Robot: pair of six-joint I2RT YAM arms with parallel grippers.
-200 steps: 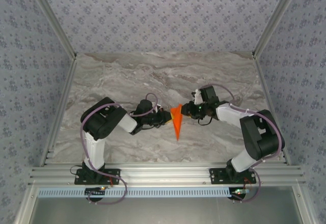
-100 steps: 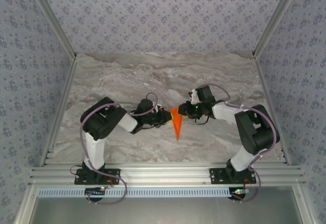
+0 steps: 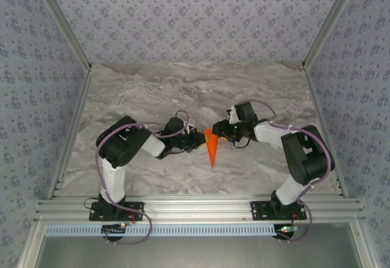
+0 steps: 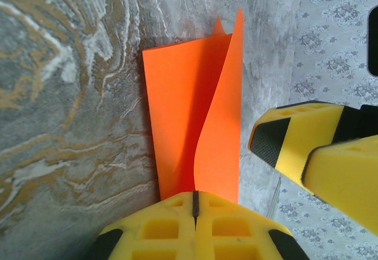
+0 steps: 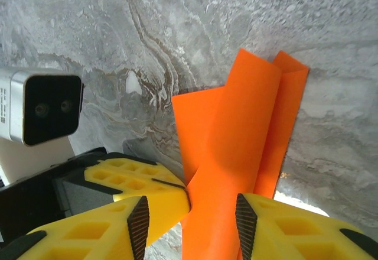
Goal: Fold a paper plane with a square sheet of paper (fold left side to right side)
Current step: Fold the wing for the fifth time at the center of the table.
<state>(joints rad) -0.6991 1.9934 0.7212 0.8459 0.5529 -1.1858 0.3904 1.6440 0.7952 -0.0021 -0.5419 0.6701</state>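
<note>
A folded orange paper (image 3: 211, 148), shaped like a narrow dart with its point toward the arm bases, lies near the middle of a grey marbled table (image 3: 152, 91). Two robot arms come in from either side and meet at the paper's wide end. The left hand (image 4: 195, 198) has its yellow fingers pressed together, pinching the paper's edge. Seen from that wrist, one layer of paper curls up off the flat layer beneath it. The right hand (image 5: 192, 224) is spread, with its two black pads on either side of the raised paper and the right-side pad just beside the paper's edge. The two hands sit close beside each other.
</note>
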